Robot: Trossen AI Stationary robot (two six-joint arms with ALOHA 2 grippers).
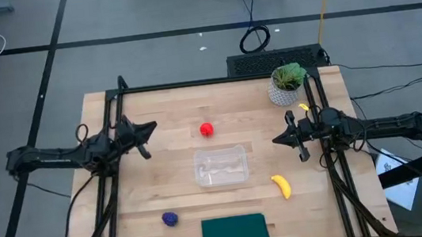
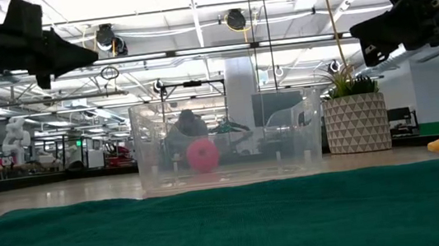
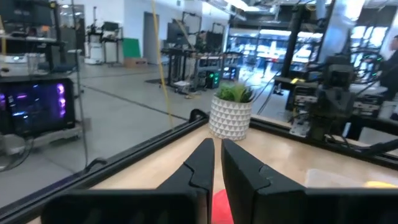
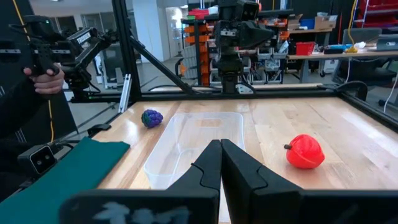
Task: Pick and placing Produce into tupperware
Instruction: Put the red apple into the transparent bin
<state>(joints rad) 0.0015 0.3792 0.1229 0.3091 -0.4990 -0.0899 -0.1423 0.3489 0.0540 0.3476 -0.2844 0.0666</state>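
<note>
The clear tupperware stands empty at the table's middle; it also shows in the right wrist view. The red round piece lies beyond it, toward the far edge. The yellow banana lies at the near right. The dark purple lump lies at the near left. My left gripper hovers at the left, shut and empty, pointing at the red piece. My right gripper hovers at the right, shut and empty, pointing at the tub.
A dark green mat lies at the near edge. A green plant in a white pot stands at the far right corner. Black frame rails run along the table's sides. A person's hand holding a controller shows beyond the table.
</note>
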